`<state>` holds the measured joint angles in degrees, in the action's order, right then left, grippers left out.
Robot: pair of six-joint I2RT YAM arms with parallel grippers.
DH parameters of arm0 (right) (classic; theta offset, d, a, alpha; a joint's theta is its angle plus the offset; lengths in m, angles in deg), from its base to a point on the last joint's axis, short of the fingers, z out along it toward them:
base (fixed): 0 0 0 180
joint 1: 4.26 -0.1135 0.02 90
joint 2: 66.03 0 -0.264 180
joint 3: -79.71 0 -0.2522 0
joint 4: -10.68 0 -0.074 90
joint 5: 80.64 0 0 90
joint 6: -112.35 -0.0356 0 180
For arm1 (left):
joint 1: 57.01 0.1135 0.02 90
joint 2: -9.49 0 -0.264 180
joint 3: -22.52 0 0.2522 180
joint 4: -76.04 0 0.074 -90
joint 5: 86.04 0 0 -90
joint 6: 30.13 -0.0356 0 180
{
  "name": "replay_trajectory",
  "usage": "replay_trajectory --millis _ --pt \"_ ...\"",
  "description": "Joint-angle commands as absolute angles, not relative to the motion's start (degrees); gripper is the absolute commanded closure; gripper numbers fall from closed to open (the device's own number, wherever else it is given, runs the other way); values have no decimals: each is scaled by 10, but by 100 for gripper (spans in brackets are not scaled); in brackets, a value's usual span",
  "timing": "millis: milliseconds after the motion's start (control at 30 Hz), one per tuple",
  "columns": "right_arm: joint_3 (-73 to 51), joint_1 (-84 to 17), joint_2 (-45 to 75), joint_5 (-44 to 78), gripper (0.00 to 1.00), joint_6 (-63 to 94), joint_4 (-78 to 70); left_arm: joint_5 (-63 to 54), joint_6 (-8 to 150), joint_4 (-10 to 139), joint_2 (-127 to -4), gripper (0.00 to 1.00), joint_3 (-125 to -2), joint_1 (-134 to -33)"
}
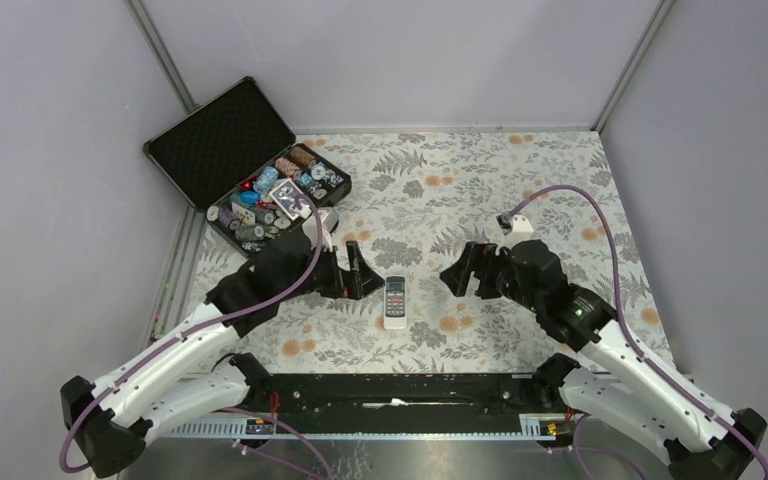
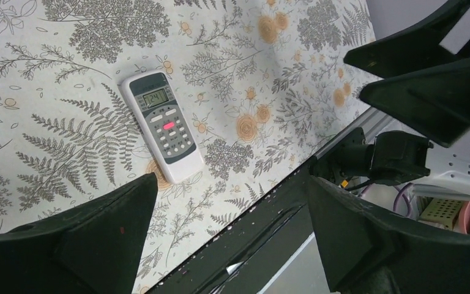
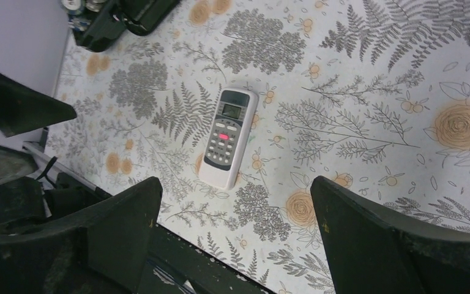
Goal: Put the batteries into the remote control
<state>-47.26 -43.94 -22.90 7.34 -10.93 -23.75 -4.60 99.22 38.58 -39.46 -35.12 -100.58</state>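
Note:
The remote control (image 1: 395,301) is a small white handset lying face up on the flowered cloth, screen end away from the arm bases, buttons showing. It appears ahead of the jaws in both wrist views (image 2: 164,125) (image 3: 227,138). My left gripper (image 1: 364,271) hovers just left of it, open and holding nothing (image 2: 232,179). On the remote's right, my right gripper (image 1: 458,271) is likewise open and holds nothing (image 3: 235,180). Neither touches the remote. I cannot make out the batteries in any view.
An open black case (image 1: 222,140) with poker chips and cards sits at the back left, its corner also showing in the right wrist view (image 3: 116,18). The black base rail (image 1: 390,395) runs along the near table edge. Grey walls enclose the table.

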Motion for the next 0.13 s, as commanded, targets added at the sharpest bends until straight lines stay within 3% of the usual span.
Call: replay_trajectory --millis 0,100 --pt "-459 -437 -246 123 0 -83 -232 -50 974 370 -389 1 -377 -1009" --pt "-448 -438 -227 100 0 -88 -245 -48 970 369 -391 1 -377 -1009"
